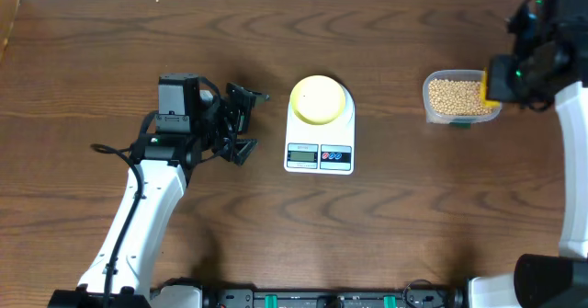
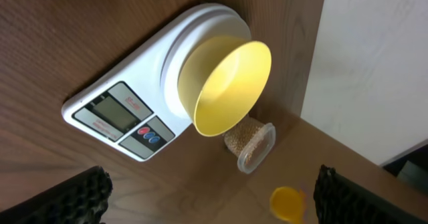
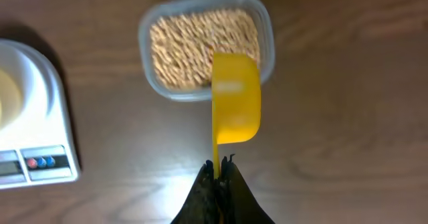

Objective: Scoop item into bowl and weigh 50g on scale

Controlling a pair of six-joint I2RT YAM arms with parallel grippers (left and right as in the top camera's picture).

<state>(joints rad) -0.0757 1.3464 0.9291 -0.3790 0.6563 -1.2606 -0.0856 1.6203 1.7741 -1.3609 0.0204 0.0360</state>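
Dark wood-grain table [image 1: 73, 51] — at its left the left gripper [image 1: 253, 122] hangs with jaws spread wide, gripping nothing, pointing toward the scale [image 1: 319, 157] near it. The white scale sits mid-table with the pale yellow bowl [image 1: 319, 99] on its platform. Well to the right, the clear tub [image 1: 427, 97] holds the tan beans [image 1: 453, 95]. The right gripper [image 3: 219, 174] is pinched tight on the handle of the yellow scoop [image 3: 235, 100] — its cup over the tub's rim.

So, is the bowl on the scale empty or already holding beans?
Empty. The bowl on the scale shows a bare yellow inside, nothing in it.
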